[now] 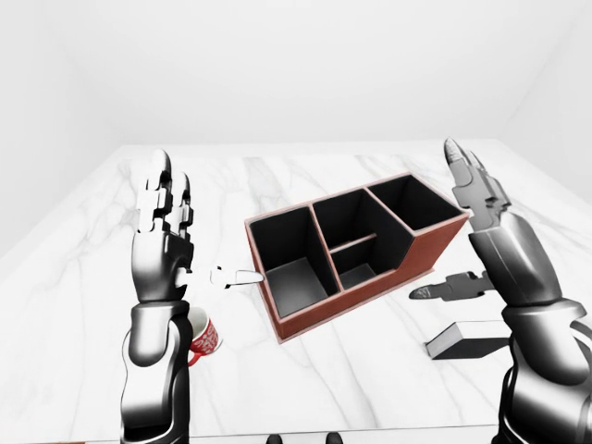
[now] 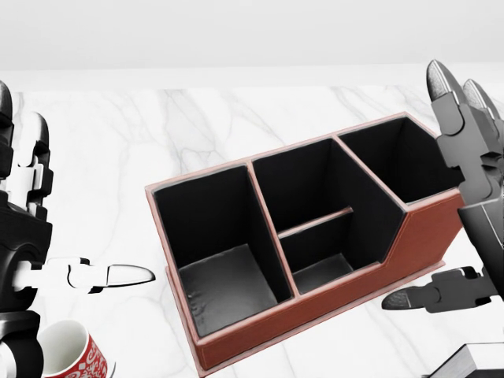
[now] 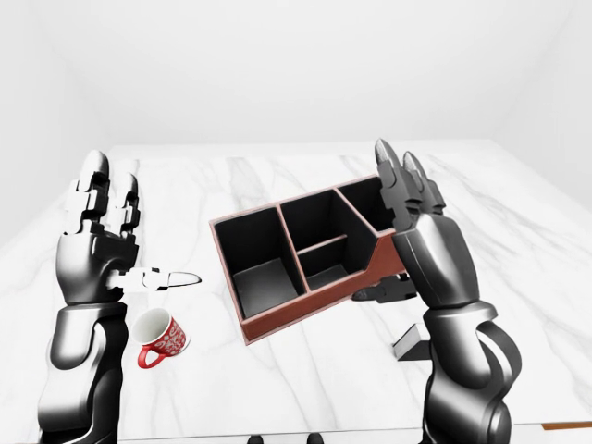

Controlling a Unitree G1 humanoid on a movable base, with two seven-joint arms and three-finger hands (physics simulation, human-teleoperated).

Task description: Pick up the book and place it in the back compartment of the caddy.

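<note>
Left-eye view: we see the caddy (image 1: 356, 245) lying skewed on the marble bench (image 1: 305, 379), all its compartments empty, with the book (image 1: 472, 339) lying flat on the bench at lower right, apart from the caddy's right end. Our right hand (image 1: 481, 199) is raised, fingers spread and upright, thumb pointing left; it holds nothing. The book lies below and just beside this hand (its far edge is hidden behind the forearm). Our left hand (image 1: 166, 222) is likewise spread and empty, raised above a red mug (image 1: 202, 335).

To do the pick-up well, we judge that the right hand should turn palm-down and descend over the book, fingers on one long edge and thumb on the other. A flat book offers little to grip, so we would tip one edge up before closing, keeping clear of the caddy wall.
</note>
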